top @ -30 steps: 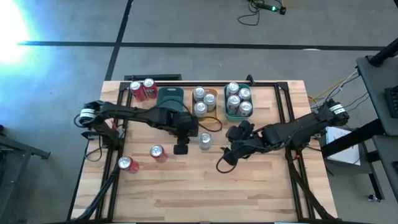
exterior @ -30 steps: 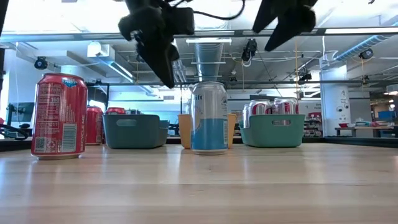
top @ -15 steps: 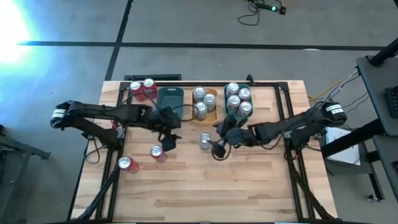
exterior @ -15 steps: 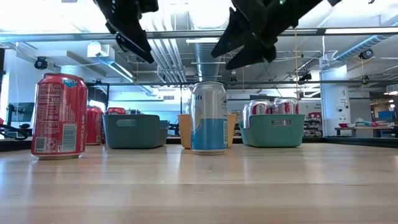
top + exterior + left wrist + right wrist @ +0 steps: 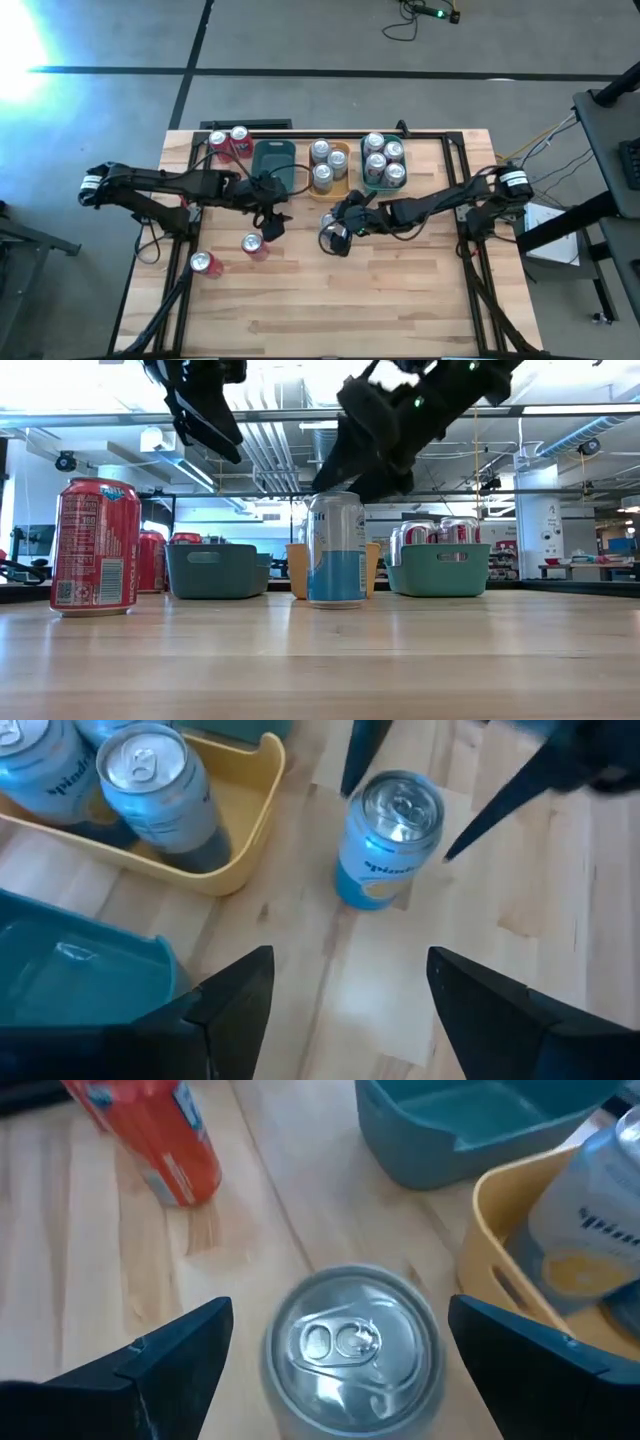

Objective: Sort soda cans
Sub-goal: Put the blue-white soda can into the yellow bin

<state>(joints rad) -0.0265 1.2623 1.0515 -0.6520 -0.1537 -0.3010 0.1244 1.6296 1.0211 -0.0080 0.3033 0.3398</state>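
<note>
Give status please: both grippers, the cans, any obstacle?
Right gripper open, straddling the blue can near the yellow tray. Left gripper open, hovering near the teal tray. Nothing in the way.

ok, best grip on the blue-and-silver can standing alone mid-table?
Take the can by its curved side wall, coming from above. It stands upright and clear of the yellow tray, and the right gripper already hangs open above it.

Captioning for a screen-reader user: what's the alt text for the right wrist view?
The right pincer, open, straddles a blue-and-silver soda can seen from above on the wooden table. Beyond stand a red can, a teal tray and a yellow tray holding another can.
</note>
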